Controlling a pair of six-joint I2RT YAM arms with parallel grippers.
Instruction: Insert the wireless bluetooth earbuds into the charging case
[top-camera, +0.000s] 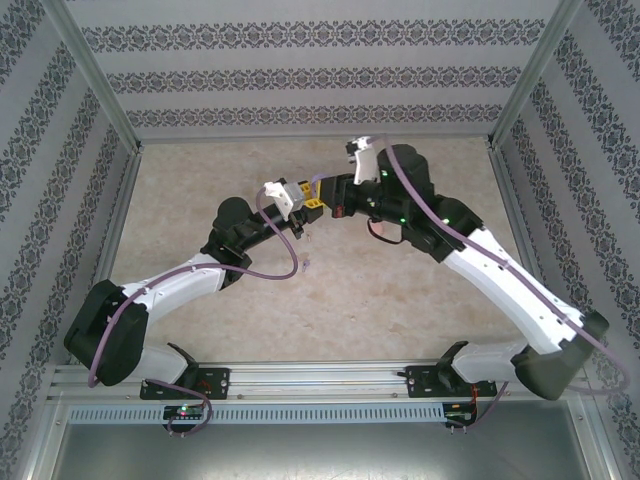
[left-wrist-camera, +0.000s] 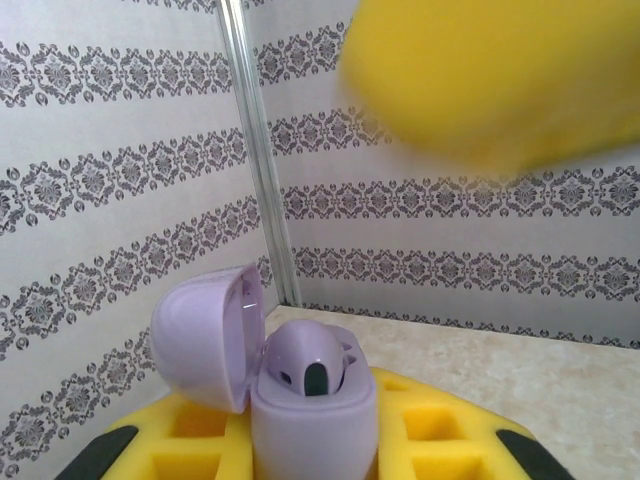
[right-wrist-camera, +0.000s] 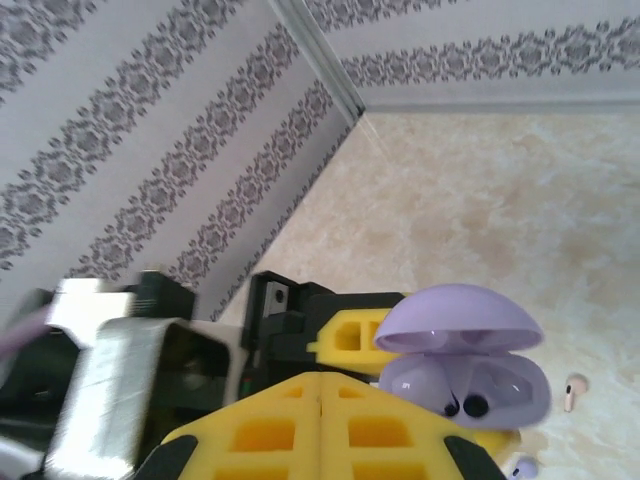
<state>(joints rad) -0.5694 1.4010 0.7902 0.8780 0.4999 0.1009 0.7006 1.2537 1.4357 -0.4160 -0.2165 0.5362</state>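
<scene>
Purple charging case (left-wrist-camera: 310, 400), lid open, clamped in left gripper (left-wrist-camera: 314, 450); right gripper (right-wrist-camera: 320, 400) pinched shut, seemingly empty. Filling stage; next, probably reopening to fetch loose earbud (right-wrist-camera: 520, 467) off table (right-wrist-camera: 480, 180).

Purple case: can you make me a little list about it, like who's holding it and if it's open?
holder: left gripper, shut on the purple case
lid: open, tipped back
inside: what looks like one purple earbud
right gripper: shut, close to the case
on the table: pale pink earbud, lying loose
</scene>
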